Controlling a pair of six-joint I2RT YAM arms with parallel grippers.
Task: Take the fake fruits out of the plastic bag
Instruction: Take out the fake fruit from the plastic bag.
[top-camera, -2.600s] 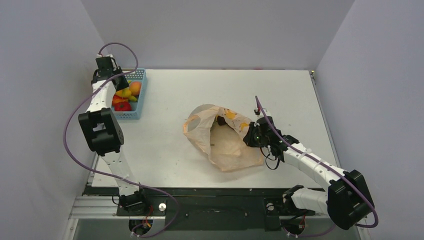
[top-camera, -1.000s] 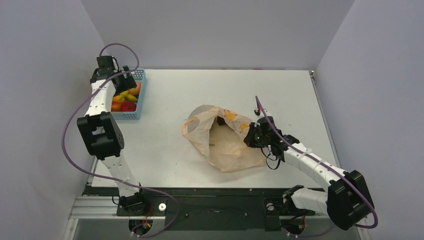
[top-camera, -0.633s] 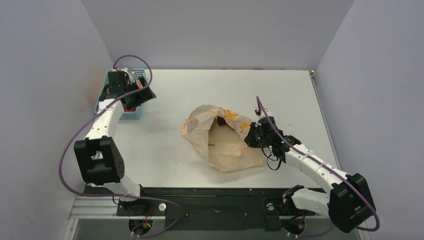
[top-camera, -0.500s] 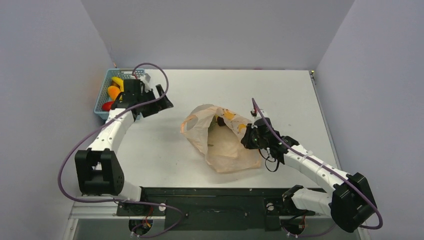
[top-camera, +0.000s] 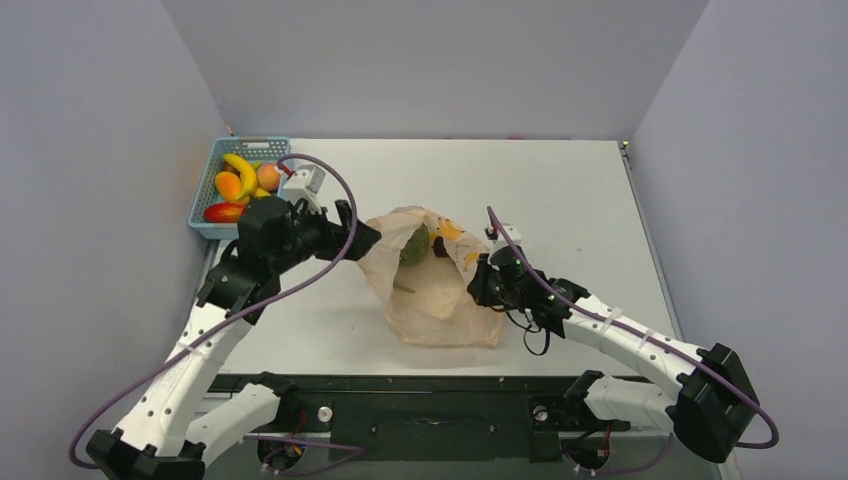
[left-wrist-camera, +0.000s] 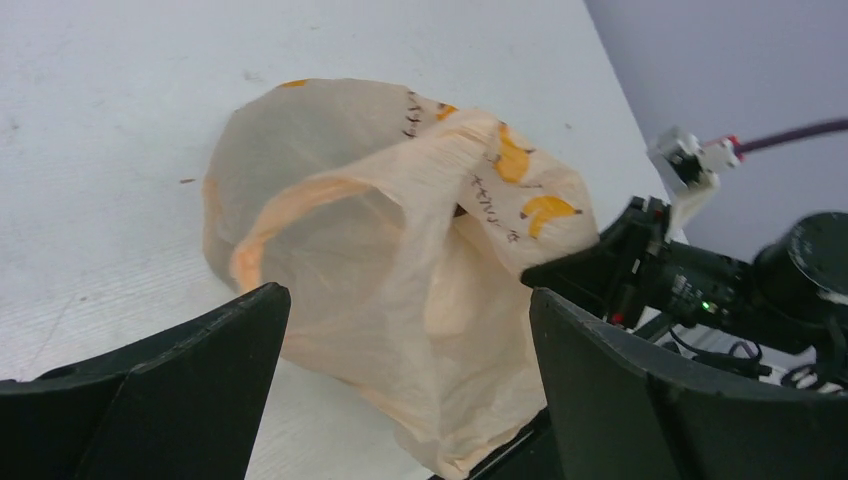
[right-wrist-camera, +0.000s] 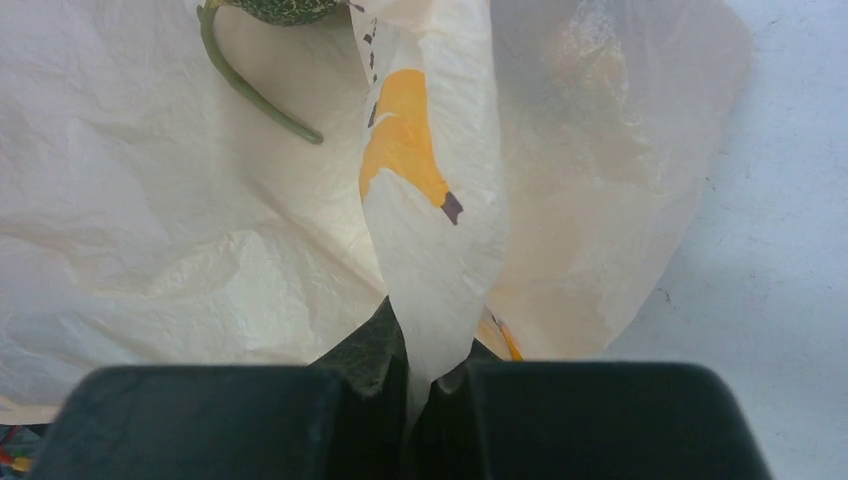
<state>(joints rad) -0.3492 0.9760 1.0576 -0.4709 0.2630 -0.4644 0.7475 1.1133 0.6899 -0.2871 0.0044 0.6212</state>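
Note:
The peach-orange plastic bag (top-camera: 440, 300) lies mid-table with its mouth facing the near side. A green melon-like fruit (top-camera: 414, 244) shows inside the mouth, and its stem end shows in the right wrist view (right-wrist-camera: 285, 10). My right gripper (top-camera: 480, 283) is shut on the bag's right rim, a fold of plastic bag (right-wrist-camera: 425, 200) pinched between its jaws. My left gripper (top-camera: 358, 232) hangs open and empty just left of the bag's mouth. In the left wrist view the plastic bag (left-wrist-camera: 400, 230) fills the space ahead of the spread fingers (left-wrist-camera: 180, 390).
A blue mesh basket (top-camera: 212, 173) at the far left holds a yellow banana (top-camera: 240, 168), an orange piece (top-camera: 228, 186), a peach-coloured one (top-camera: 268, 175) and a red one (top-camera: 224, 211). Grey walls close in both sides and the back.
My left arm has swung from over the basket across to the bag's left side, jaws open. The right gripper has pulled the bag rim slightly left, and the green fruit now shows.

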